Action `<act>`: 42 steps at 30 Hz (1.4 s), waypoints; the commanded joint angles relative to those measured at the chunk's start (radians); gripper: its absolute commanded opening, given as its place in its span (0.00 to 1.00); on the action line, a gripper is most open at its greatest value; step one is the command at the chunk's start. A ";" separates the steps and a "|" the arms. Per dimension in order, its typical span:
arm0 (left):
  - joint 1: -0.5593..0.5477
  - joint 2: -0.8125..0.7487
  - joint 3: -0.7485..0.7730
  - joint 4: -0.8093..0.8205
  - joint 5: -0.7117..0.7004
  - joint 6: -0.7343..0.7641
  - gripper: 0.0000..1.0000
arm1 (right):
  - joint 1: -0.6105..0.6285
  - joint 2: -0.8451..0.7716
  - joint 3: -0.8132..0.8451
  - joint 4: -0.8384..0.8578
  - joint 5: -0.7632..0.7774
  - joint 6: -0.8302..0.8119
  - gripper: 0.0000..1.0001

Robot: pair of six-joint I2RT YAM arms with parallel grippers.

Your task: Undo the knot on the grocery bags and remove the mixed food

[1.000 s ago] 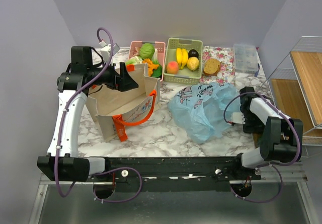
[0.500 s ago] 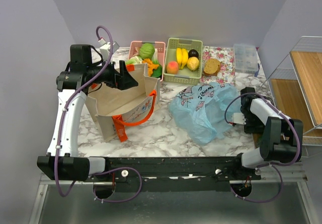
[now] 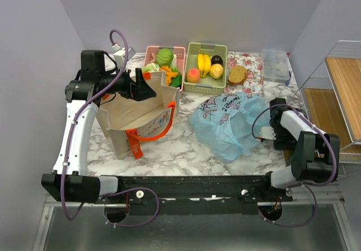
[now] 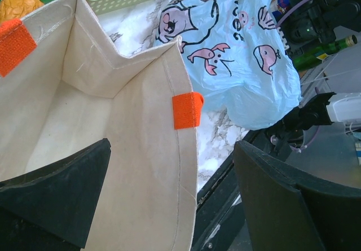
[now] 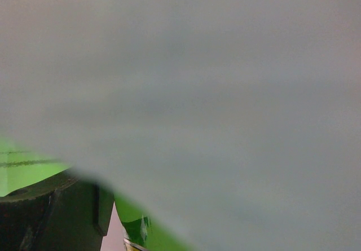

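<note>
Lab booth, plain walls [image 3: 197, 8], marble tabletop [image 3: 169, 149]

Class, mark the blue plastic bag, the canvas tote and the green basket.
blue plastic bag [image 3: 228, 124]: top view, middle of its crumpled body.
canvas tote [image 4: 141, 166]: left wrist view, inner side wall.
green basket [image 3: 206, 48]: top view, back wall.

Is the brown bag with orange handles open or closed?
Open. The tote stands with its mouth spread wide; the left wrist view looks into its inside.
</note>
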 commanded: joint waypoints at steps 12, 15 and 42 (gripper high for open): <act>-0.003 0.010 0.010 0.015 -0.017 0.000 0.91 | -0.009 -0.014 0.006 -0.026 0.056 -0.026 0.81; -0.004 0.015 0.014 0.016 -0.017 0.001 0.91 | -0.009 -0.016 0.008 -0.029 0.050 -0.031 0.82; -0.006 0.018 0.018 0.005 -0.018 0.011 0.91 | 0.133 -0.014 0.037 -0.130 -0.044 0.119 0.88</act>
